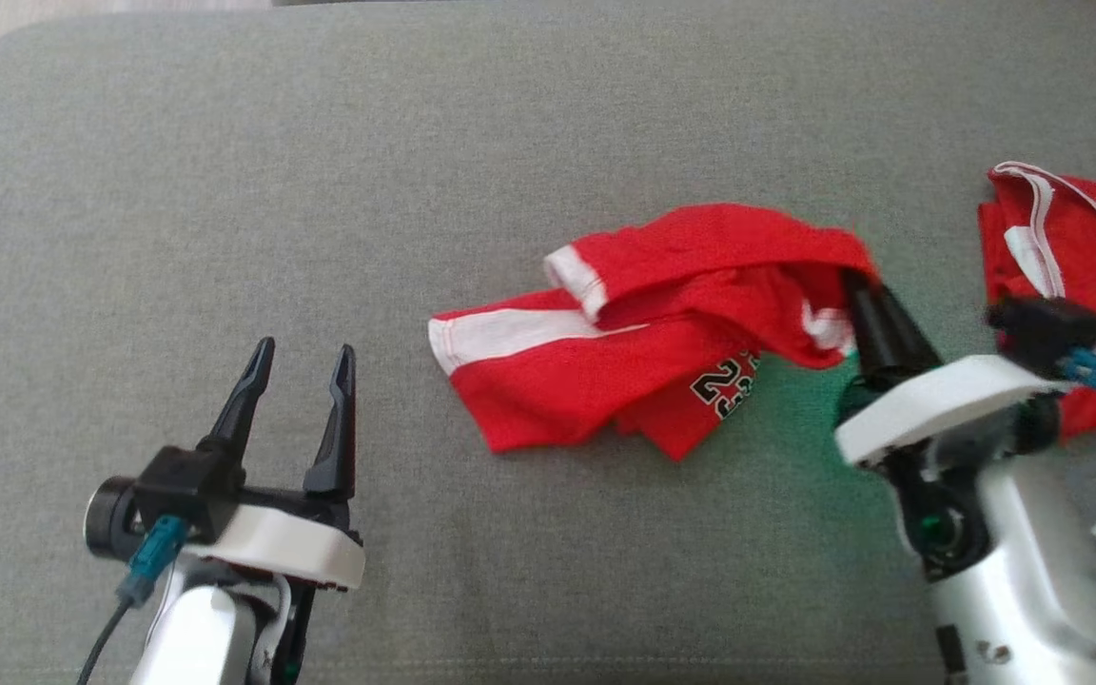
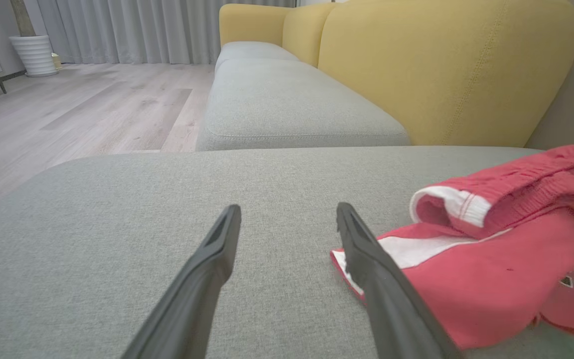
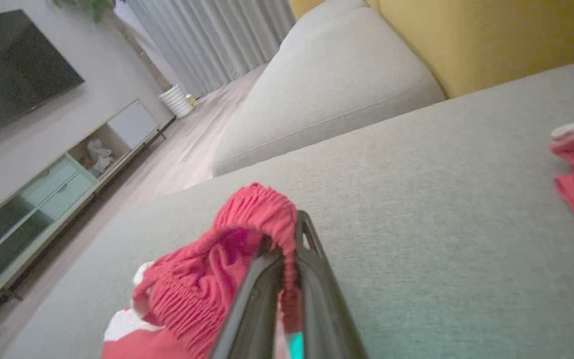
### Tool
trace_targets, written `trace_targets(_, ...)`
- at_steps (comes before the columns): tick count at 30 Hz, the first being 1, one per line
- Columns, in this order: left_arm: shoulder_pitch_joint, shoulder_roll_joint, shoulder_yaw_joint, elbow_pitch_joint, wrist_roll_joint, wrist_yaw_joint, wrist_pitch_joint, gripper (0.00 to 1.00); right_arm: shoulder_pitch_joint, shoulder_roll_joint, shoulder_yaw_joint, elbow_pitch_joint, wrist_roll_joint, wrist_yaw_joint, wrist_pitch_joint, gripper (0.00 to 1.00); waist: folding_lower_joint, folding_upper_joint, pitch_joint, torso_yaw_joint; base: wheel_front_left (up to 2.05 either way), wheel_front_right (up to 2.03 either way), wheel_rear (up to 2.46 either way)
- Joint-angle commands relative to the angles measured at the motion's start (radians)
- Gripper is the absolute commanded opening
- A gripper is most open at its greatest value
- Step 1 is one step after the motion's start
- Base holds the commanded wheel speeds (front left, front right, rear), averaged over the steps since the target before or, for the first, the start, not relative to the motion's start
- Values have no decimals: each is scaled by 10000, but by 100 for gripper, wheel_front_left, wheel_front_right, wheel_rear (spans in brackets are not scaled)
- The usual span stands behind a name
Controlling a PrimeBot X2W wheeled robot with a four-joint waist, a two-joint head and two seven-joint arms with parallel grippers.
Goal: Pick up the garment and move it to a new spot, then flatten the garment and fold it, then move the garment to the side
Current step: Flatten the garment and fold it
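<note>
The garment (image 1: 662,333) is a pair of red shorts with white trim and a black number, lying crumpled in the middle of the grey cushion (image 1: 415,143). My right gripper (image 1: 860,285) is shut on the elastic waistband at the garment's right end; in the right wrist view the red waistband (image 3: 262,219) bunches over the closed fingers (image 3: 317,279). My left gripper (image 1: 305,366) stands open at the lower left, a short way left of the garment's white-trimmed hem (image 2: 406,249), with nothing between its fingers (image 2: 207,269).
A second red garment with white trim (image 1: 1071,257) lies at the cushion's right edge, behind my right wrist. A yellow sofa back (image 2: 441,65) and further grey seat cushions (image 2: 287,99) stand beyond. Wooden floor (image 2: 68,109), a TV (image 3: 13,65) and a cabinet (image 3: 43,194) lie to the left.
</note>
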State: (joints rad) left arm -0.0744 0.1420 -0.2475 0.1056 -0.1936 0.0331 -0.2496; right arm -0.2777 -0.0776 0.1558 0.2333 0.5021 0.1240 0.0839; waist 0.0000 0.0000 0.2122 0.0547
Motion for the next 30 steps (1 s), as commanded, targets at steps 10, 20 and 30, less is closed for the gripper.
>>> trace_targets(10,-592,-49,436,-294,170,-151,-121,100,-412,104,-1658,1616,971,67,190,100,0,0,269,-7,0,0,0)
trace_targets(20,-479,-39,584,-217,213,-165,-122,100,-104,-419,-992,644,595,67,-540,100,0,0,-5,-168,0,0,0)
trace_targets(30,-131,8,736,-239,187,-92,-122,100,896,-1134,-593,-2016,-1055,67,-588,100,0,0,-619,-367,0,0,0)
